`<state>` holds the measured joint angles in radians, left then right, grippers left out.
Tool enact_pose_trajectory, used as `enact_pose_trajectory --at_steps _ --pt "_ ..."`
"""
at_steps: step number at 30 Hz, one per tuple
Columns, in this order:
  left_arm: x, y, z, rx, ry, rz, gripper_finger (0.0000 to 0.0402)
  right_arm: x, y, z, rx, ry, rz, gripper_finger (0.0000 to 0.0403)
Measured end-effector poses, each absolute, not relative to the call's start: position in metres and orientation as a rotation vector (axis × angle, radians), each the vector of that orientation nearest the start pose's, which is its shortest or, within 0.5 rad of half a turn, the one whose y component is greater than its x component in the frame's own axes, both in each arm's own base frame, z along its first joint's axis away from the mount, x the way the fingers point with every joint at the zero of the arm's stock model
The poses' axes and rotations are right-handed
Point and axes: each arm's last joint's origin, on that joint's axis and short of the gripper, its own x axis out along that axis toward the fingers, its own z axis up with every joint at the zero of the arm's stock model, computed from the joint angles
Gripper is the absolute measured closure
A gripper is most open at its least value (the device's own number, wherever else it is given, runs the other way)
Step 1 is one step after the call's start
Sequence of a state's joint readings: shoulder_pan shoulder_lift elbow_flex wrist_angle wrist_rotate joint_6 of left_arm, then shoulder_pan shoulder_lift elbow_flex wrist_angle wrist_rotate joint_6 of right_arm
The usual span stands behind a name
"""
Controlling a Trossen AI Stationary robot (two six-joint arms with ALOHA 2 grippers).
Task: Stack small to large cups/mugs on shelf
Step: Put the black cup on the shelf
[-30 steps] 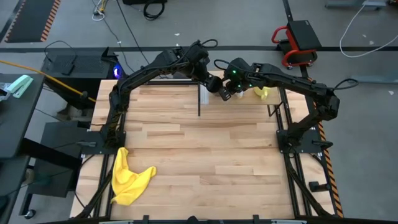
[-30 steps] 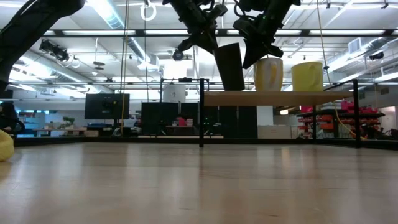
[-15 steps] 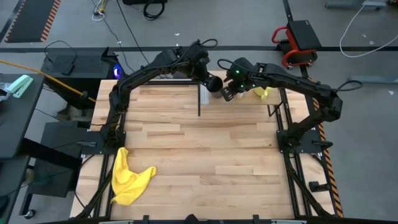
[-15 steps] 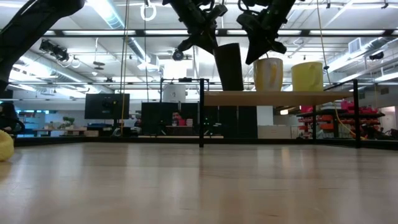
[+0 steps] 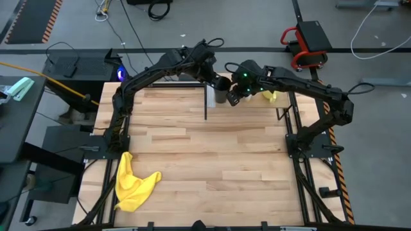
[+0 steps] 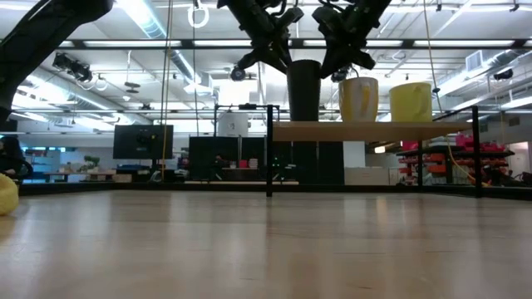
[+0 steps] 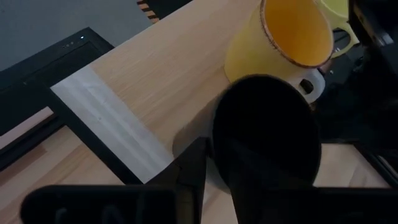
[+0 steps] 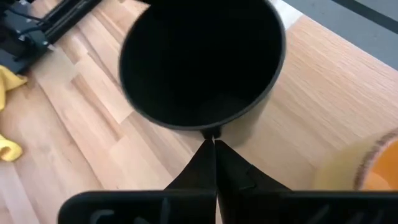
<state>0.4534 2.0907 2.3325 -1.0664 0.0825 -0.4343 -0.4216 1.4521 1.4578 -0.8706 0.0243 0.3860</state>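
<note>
A crumpled yellow cloth is seen lying near the front left corner of the wooden surface. A red and black cart is parked on the grey floor beyond.

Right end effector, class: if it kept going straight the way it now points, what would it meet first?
The right end effector, its fingers shut, points at the black cup standing on the shelf. It would likely meet the cup's near wall first; the remaining gap is unclear.

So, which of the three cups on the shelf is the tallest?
The black cup, at the end of the shelf by the white panel. It has no handle and rises above the orange mug beside it and the yellow-green mug at the far end.
</note>
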Motion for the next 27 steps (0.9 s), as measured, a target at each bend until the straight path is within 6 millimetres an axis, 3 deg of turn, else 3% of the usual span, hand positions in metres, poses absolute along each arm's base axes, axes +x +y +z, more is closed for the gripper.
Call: enact_pose_trajectory --at_steps 27 --pt "0.3947 0.1921 0.3863 -0.623 0.669 0.518 0.0274 0.2606 -0.1215 0.3533 0.520 0.814 -0.638 0.0402"
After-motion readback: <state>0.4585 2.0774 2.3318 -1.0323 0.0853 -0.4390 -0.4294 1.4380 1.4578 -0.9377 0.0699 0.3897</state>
